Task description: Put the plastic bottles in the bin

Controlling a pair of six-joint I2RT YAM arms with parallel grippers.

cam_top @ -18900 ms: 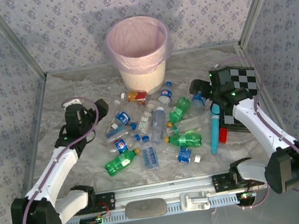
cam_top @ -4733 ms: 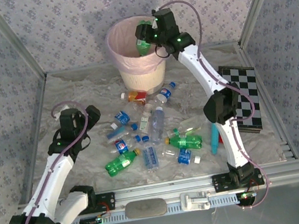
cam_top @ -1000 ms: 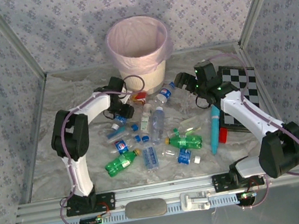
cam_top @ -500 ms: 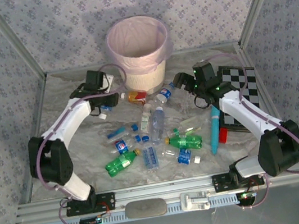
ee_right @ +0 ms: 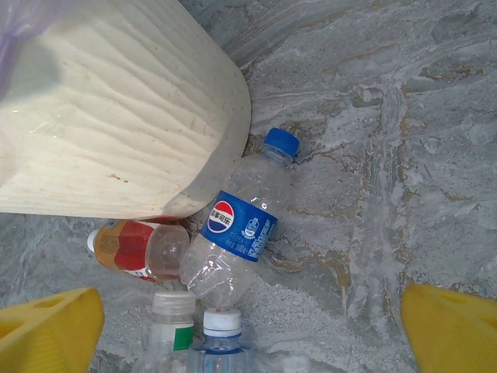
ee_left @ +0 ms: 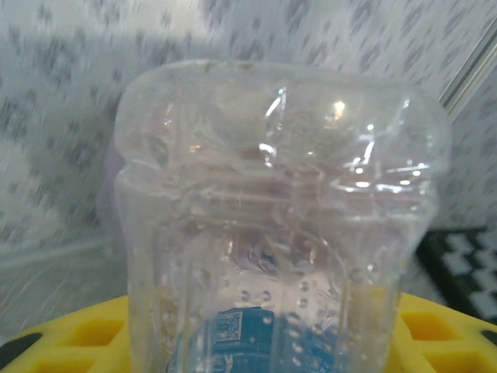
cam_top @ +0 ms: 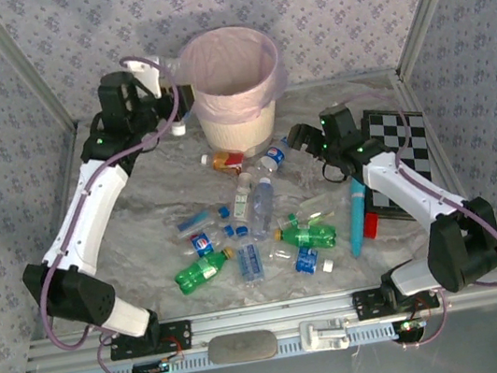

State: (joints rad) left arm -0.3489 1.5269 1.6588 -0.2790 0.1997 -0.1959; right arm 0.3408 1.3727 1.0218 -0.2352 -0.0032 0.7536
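**Left arm is at the bin with a bottle, not clearly over the opening**

The left gripper (cam_top: 160, 117) is narrowed onto a clear bottle (ee_left: 279, 217), which sits between the yellow fingers. It's raised at the left side of the bin (cam_top: 234, 127), level with the rim. From the top view it looks beside the opening, not over it.

Risks:
- If it lets go here, the bottle probably hits the rim or drops outside onto the table (cam_top: 142, 232). It needs to go further right first.
- The pink bag (cam_top: 185, 69) bulges over the rim on that side. A finger or the bottle could snag it and drag the liner or tip the bin.
- The bottle wall is thin and ribbed. It can buckle or slide in the grip during the swing.
- The right gripper (cam_top: 300, 137) is spread wide, empty, and well above the table, to the right of the blue-label bottle (ee_right: 241, 233). That bottle lies against the bin's base, so a careless reach could nudge the bin while the left arm is dropping.

Held bottle: see-through, dented, moulded base close to the camera, blue label low between the fingers.

The other bottles (cam_top: 256, 233) lie loose on the table in front of the bin. They are clear or green, and an orange-red labelled one (ee_right: 136, 249) is tucked at the bin's foot. The turquoise stick (cam_top: 357, 216) is not a target.
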